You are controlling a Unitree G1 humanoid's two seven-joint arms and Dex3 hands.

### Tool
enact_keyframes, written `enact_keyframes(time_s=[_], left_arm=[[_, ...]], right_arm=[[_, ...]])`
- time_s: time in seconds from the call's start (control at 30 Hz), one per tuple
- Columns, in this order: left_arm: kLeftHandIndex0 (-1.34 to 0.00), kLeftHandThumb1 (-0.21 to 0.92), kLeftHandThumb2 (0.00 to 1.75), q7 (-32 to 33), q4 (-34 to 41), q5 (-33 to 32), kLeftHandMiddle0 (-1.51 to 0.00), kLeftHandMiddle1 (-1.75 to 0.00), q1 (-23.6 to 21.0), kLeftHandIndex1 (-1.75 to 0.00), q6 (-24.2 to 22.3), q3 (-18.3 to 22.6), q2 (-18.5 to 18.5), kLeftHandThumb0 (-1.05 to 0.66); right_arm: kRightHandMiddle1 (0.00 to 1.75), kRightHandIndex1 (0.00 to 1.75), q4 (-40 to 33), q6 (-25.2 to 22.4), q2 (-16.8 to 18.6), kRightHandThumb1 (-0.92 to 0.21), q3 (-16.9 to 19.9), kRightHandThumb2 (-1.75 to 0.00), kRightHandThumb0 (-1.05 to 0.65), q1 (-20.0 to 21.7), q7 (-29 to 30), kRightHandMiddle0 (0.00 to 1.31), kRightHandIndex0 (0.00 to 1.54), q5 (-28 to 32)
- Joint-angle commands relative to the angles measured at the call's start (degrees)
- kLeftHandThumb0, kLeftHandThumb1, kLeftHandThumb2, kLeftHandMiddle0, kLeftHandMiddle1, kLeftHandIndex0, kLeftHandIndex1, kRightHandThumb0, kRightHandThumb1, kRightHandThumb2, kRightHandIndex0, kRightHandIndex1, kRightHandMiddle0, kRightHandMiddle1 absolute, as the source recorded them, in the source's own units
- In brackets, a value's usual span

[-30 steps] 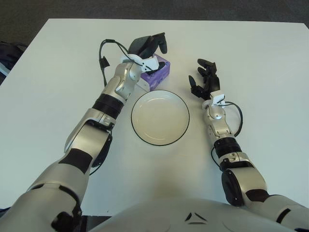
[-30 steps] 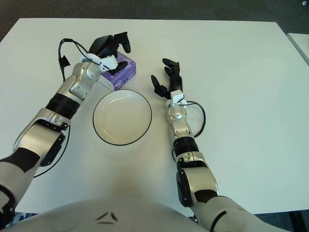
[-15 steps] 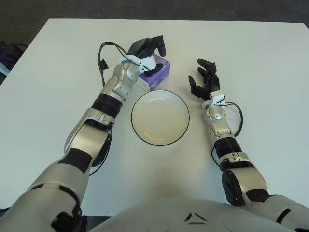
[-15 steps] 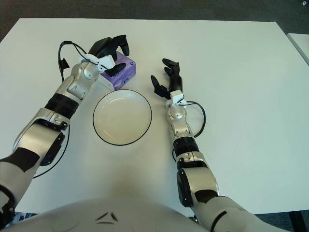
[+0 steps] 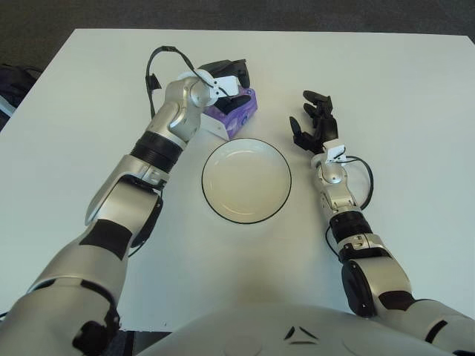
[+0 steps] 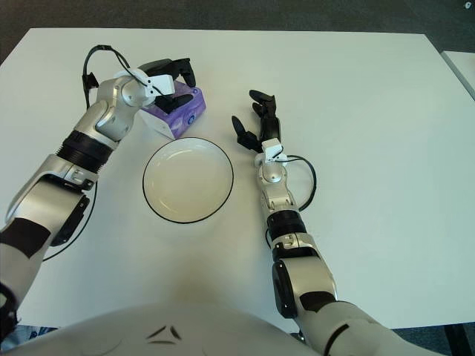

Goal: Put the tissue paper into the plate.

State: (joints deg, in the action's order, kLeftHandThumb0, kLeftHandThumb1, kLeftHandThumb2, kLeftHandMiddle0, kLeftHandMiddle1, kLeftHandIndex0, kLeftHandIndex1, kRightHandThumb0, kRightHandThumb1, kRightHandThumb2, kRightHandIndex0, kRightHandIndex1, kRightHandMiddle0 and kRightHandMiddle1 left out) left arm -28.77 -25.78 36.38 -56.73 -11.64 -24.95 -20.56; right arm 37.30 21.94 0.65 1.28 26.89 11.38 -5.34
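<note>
- My left hand (image 5: 226, 80) now sits on the purple tissue pack (image 5: 236, 111), dark fingers (image 5: 239, 70) curled over the far top edge and the thumb side pressed into the near face. I read this as a closing grasp on the pack, though I cannot confirm a firm pinch from these views.
- Compared with one second ago, the hand has dropped and rolled: then it hovered above the pack with fingers spread toward the far side of the table; half a second ago it had barely moved; now the wrist has swung back toward the left and the palm is down against the pack.
- The pack itself looks tipped: its white end (image 6: 157, 122) shows lifted and turned toward me more than before, so the hand appears to be tilting or starting to raise it.
- The pack is directly under the left hand; it is not yet in the plate (image 5: 246, 180), which lies just beside it, nearer to me and slightly to the right, nothing in it.
- Meaning for the task: approach is over, grasp is in progress; lift and a short carry toward me remain.
- My right hand (image 5: 315, 124) shows beyond the plate's right rim, fingers loosely spread, holding nothing, unchanged across all frames.
- White table (image 5: 401, 89) otherwise as before.
</note>
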Motion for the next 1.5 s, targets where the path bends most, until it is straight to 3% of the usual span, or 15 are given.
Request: enact_keyframes(time_s=[0.0, 0.13, 0.2, 0.33, 0.5, 0.93, 1.13, 1.47], left_arm=[[0.0, 0.92, 1.2, -8.44, 3.15, 3.55, -0.01, -0.73, -1.32, -0.27, -2.63, -3.5, -3.5, -1.04], [0.0, 0.92, 1.24, -11.67, 4.69, 8.36, -0.02, -0.42, -1.86, -0.12, -5.89, -6.23, -4.1, -1.05], [0.0, 0.92, 1.25, -13.35, 5.52, 10.91, -0.01, -0.17, -2.08, -0.05, -7.65, -7.64, -4.36, -1.05], [0.0, 0.92, 1.25, -16.21, 6.46, 14.87, 0.0, -0.04, -2.48, -0.01, -9.72, -9.59, -4.6, -1.05], [0.0, 0.92, 1.24, -20.24, 7.35, 18.66, 0.0, -0.01, -3.2, 0.0, -10.01, -11.78, -5.22, -1.05], [0.0, 0.92, 1.24, -26.32, 11.18, 25.07, -0.01, 0.0, -4.14, 0.0, -3.57, -14.27, -7.79, -1.05], [0.0, 0.92, 1.24, -26.39, 14.42, 28.56, -0.01, 0.0, -2.84, 0.0, -3.22, -14.04, -8.25, -1.05], [-0.02, 0.92, 1.2, -20.44, 20.05, 34.56, -0.04, -0.01, 0.62, -0.01, -2.75, -12.83, -9.0, -1.05]], right_arm=[[0.92, 0.69, 7.36, -7.59, 0.21, -0.74, 0.25, -0.61, -0.54, -10.57, -1.17, 0.0, 0.34, 0.59], [0.94, 0.69, 7.5, -7.77, 0.06, -0.75, 0.15, -0.6, -0.56, -10.47, -1.32, 0.0, 0.35, 0.48], [0.95, 0.69, 7.64, -7.83, -0.01, -0.76, 0.08, -0.59, -0.57, -10.4, -1.45, 0.0, 0.36, 0.43], [0.96, 0.68, 8.01, -7.86, -0.02, -0.76, -0.03, -0.58, -0.57, -10.2, -1.51, 0.0, 0.37, 0.3], [0.97, 0.68, 8.06, -7.93, 0.04, -0.76, -0.17, -0.57, -0.57, -10.23, -1.6, 0.0, 0.39, 0.21], [0.95, 0.64, 8.59, -7.8, 0.41, -0.77, -0.8, -0.56, -0.55, -10.21, -2.0, 0.0, 0.39, 0.18], [0.95, 0.64, 9.48, -7.55, 0.84, -0.76, -0.93, -0.57, -0.55, -9.87, -1.92, 0.0, 0.4, 0.21], [1.04, 0.68, 11.45, -6.73, 1.55, -0.71, -0.61, -0.61, -0.53, -8.99, -2.61, 0.0, 0.42, 0.96]])
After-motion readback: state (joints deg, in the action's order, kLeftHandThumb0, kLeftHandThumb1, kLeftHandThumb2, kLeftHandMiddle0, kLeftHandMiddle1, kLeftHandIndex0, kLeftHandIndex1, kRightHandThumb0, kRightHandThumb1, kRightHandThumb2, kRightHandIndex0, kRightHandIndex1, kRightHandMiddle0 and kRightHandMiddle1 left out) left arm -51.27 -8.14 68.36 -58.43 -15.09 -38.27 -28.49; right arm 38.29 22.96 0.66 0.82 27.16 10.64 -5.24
